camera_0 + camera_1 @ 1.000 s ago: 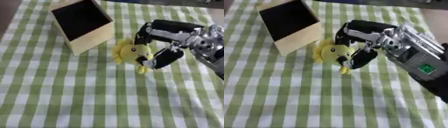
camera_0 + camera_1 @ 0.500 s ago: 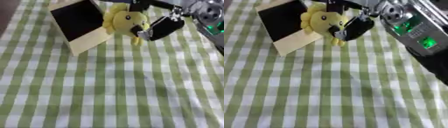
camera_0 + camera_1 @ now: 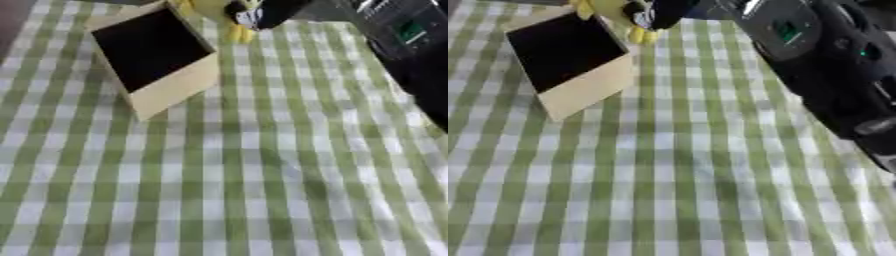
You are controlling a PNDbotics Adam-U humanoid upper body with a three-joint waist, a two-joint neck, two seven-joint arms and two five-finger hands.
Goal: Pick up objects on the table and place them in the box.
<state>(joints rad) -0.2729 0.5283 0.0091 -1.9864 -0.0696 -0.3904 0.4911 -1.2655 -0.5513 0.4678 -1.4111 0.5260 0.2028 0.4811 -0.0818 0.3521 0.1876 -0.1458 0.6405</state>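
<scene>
The right hand (image 3: 662, 12) had its fingers curled round the yellow toy (image 3: 210, 7), holding it in the air just above the far corner of the open box (image 3: 153, 55). In my judgement this was the carrying step; the next move called for bringing the toy over the box's dark opening and releasing it.

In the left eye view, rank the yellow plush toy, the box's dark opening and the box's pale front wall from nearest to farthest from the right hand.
1. Yellow plush toy, held in the right hand at the top edge.
2. Box's dark opening, below and to the left of the hand.
3. Box's pale front wall, lower still, facing the camera.
</scene>
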